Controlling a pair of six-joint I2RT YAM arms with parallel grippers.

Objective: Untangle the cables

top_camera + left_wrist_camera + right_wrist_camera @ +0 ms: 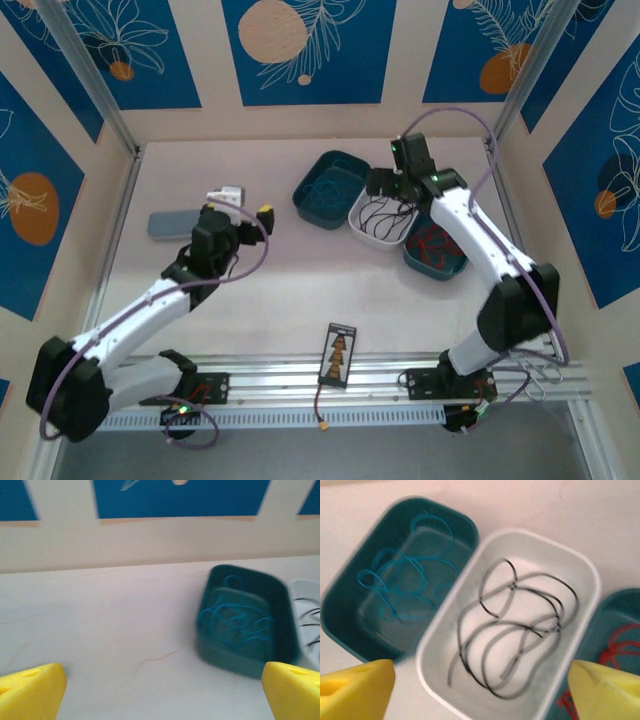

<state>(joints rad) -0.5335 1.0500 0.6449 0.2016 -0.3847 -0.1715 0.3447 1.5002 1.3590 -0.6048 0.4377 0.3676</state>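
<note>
**Sorted by colour, nothing held**

Top view: three trays at 1 o'clock on the worktop [280, 290]. Blue cables [402, 582] lie in the teal tray [340, 615]. Black cables [512, 625] lie in the white tray [585, 575] at its 4 o'clock. Red cables [620, 645] lie in the second teal tray [625, 605], next along. Left gripper [160, 690] and right gripper [480, 690] are both spread wide and empty.

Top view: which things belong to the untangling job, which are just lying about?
Job: thin blue wires, thin black wires, thin red wires.
Lying about: flat grey rectangular case, black card with orange marks, wire with orange plug.
</note>
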